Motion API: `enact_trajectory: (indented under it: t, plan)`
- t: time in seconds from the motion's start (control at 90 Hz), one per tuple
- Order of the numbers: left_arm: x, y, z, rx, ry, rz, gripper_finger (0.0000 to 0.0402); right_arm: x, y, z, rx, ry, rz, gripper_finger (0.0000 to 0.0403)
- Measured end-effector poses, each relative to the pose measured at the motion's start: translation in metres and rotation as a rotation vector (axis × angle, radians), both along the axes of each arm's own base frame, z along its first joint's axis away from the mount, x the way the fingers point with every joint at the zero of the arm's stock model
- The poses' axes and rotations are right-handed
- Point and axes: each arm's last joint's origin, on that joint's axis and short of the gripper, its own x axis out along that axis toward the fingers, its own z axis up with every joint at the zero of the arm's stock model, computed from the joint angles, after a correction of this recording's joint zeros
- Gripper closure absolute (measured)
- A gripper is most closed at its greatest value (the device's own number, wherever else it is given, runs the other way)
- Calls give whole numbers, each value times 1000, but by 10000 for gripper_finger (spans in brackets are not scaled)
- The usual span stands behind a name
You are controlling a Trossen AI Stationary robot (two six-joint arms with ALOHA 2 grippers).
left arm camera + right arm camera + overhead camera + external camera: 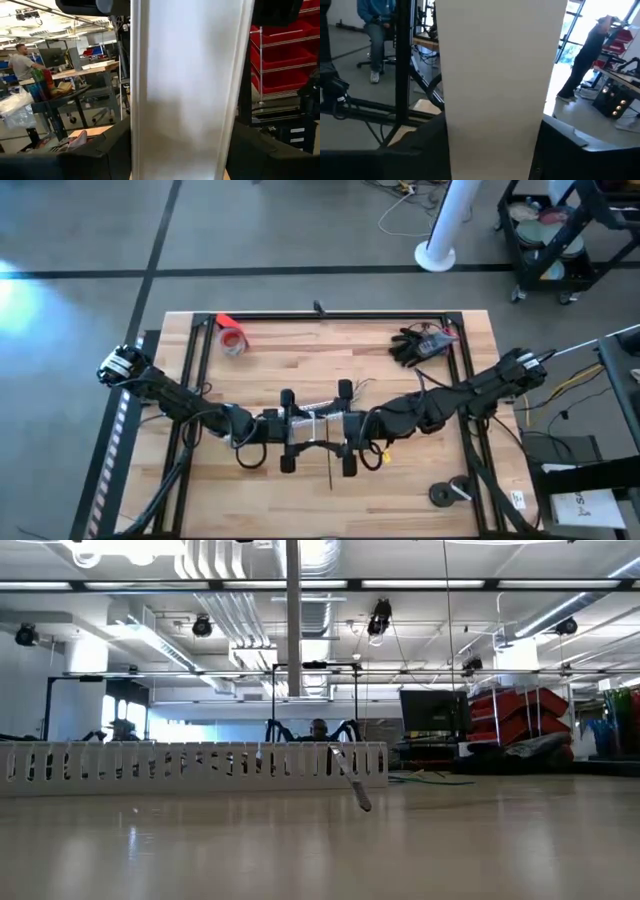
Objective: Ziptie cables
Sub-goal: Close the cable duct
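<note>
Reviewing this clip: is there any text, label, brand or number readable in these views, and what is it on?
None can be read.
Paper sheet off the table's right edge: dark marks, too small to read.
Small tag at the table's near right corner: print too blurred to read.
White strip held between the left hand and right hand: blank in both wrist views; slotted, unmarked in the low view.
</note>
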Motion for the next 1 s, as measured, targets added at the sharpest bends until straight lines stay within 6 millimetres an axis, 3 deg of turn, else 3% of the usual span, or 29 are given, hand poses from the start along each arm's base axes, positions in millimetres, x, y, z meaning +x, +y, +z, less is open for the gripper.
enact_trajectory:
  t: [0.267, 0.433, 0.633, 0.833, 1.0]
  plan:
    - [0, 0, -3, 21, 27, 1, 168, 0, 0, -3, 9, 25, -5, 188]
    - [-4, 1, -1, 42, 71, 8, 138, -2, -1, -5, 9, 64, -11, 188]
    - [-17, 7, -7, 48, 250, 133, 95, -14, -6, -5, 6, 161, -30, 188]
    - [-28, 18, -33, -76, 519, 215, 86, -31, -15, -11, 38, 337, -73, 188]
    - [-21, 31, -58, -131, 638, 317, 92, -41, -23, -25, 42, 519, -136, 188]
